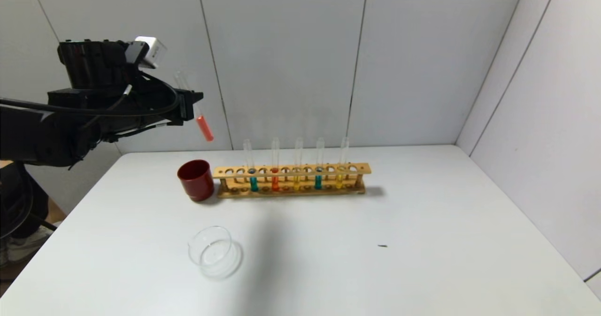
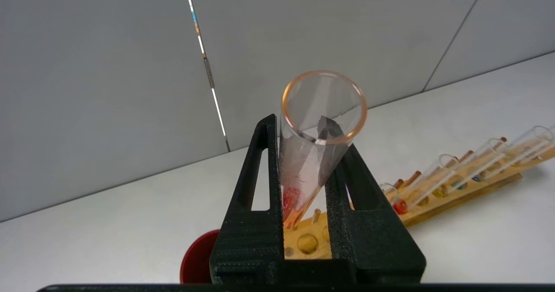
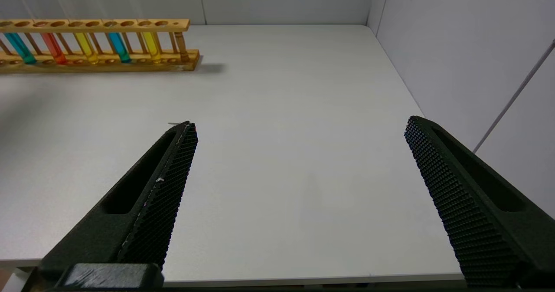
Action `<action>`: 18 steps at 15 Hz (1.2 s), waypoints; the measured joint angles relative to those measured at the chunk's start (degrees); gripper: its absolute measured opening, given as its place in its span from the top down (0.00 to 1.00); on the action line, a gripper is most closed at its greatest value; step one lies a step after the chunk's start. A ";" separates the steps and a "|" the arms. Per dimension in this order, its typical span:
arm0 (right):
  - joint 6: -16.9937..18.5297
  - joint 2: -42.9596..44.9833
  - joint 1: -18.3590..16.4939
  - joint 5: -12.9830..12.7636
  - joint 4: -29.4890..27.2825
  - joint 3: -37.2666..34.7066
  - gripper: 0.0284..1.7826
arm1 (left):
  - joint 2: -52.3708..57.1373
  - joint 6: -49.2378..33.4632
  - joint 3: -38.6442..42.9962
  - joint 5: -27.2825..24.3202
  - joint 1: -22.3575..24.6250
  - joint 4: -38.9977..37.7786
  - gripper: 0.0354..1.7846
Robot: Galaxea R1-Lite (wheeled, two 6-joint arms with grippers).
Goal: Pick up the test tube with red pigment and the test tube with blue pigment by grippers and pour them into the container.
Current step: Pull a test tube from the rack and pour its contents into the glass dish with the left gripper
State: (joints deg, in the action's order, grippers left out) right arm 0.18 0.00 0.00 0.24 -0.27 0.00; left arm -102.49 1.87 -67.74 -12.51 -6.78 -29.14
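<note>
Aloft: red tube held, dish below

Clamped in the left gripper (image 1: 190, 105), the test tube with red pigment (image 1: 204, 127) hangs slightly tilted, high above the rack (image 1: 291, 181). The container (image 1: 213, 250) sits below, nearer the robot. The right gripper (image 3: 299, 131) waits agape.

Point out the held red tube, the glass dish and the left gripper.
test tube with red pigment (image 1: 205, 128), head view, on its liquid-filled lower end.
container (image 1: 214, 251), head view, on its clear front wall.
left gripper (image 2: 308, 170), left wrist view, midway between fingertips, shut on the tube.
</note>
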 joint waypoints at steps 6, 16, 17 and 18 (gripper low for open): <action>-0.02 0.00 0.00 0.00 0.02 0.00 0.02 | 7.73 5.94 10.23 0.88 2.43 -1.56 0.83; 0.00 0.00 0.00 0.00 0.02 0.00 0.02 | 14.70 38.49 30.04 -5.81 5.55 -8.42 0.83; 0.00 0.00 -0.02 0.00 0.02 0.00 0.02 | 15.03 39.67 31.22 -7.30 5.73 -8.44 0.83; 0.00 0.00 0.00 0.00 0.00 0.00 0.02 | 15.36 40.80 32.91 -7.86 5.85 -8.53 0.83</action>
State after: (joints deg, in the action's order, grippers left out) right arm 0.18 0.00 0.00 0.24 -0.27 0.00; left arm -87.13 42.67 -34.83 -20.37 -0.93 -37.67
